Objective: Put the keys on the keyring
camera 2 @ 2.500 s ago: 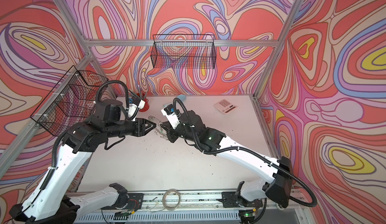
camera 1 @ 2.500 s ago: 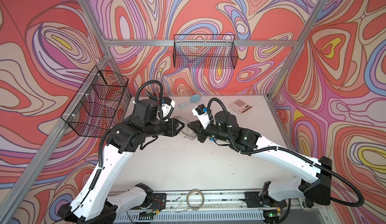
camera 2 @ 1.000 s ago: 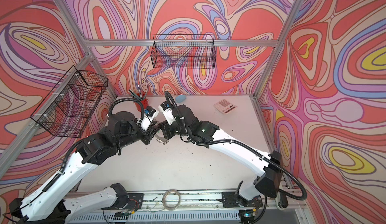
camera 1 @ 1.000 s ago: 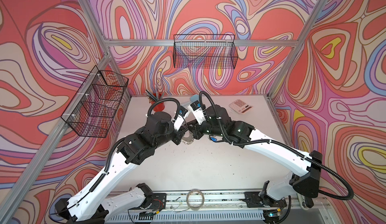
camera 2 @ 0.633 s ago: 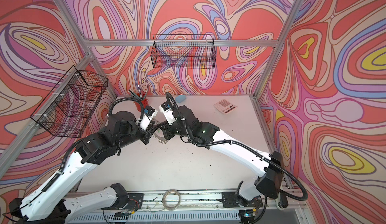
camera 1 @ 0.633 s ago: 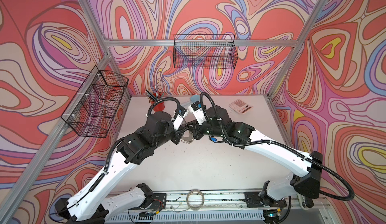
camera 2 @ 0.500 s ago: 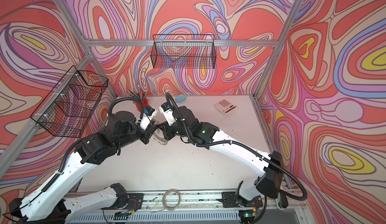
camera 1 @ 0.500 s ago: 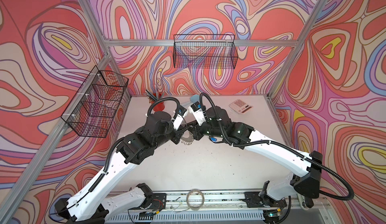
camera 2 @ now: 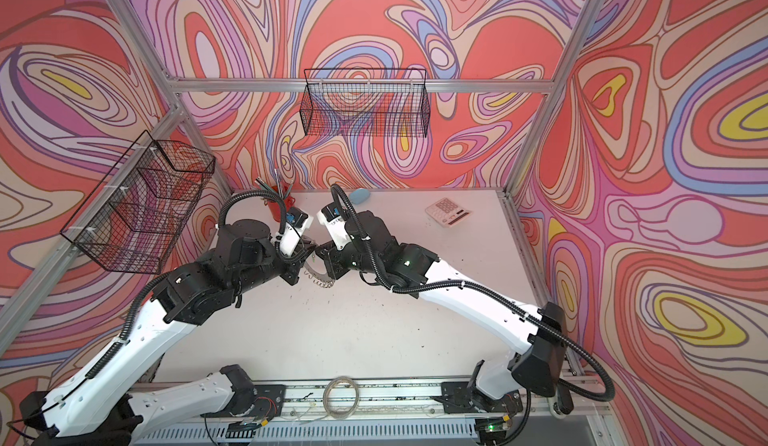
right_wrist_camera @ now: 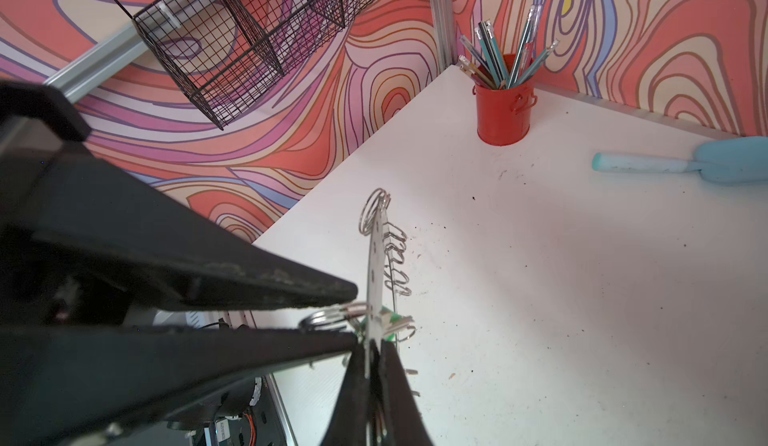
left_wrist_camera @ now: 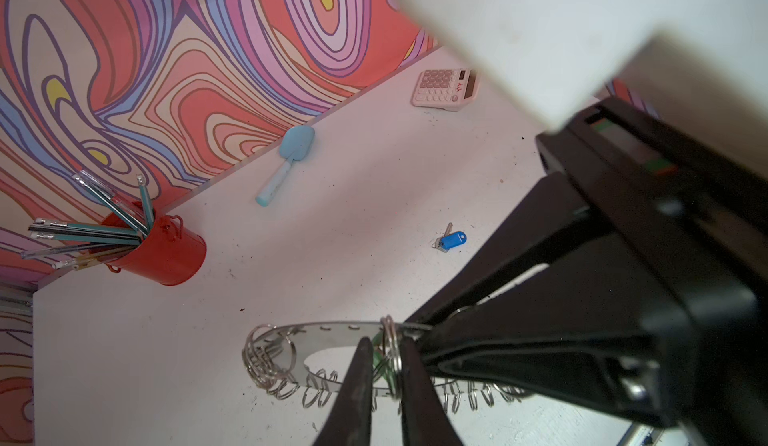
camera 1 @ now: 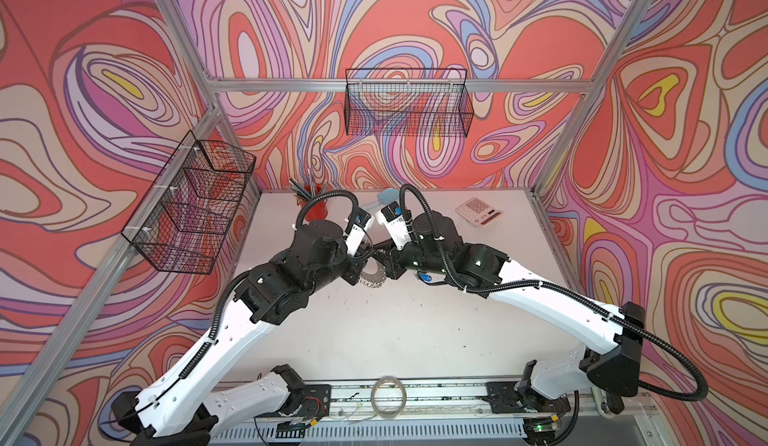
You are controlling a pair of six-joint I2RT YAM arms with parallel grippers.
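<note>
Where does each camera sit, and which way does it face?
Top views: high over the table's near edge, looking down toward the back wall; left arm and right arm show.
Left wrist: on that arm, looking along the left hand straddling the green key.
Right wrist: on that arm, looking along the right hand clamped on the keyring.
Both wrist views share keyring, pencil cup, spatula.

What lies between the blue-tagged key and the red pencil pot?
Only bare tabletop, seen in the left wrist view, separates the blue-tagged key from the red pencil pot.

we see bright, even light and soft shadows on the surface (camera 1: 395,327); wrist views blur whatever sits closest.
</note>
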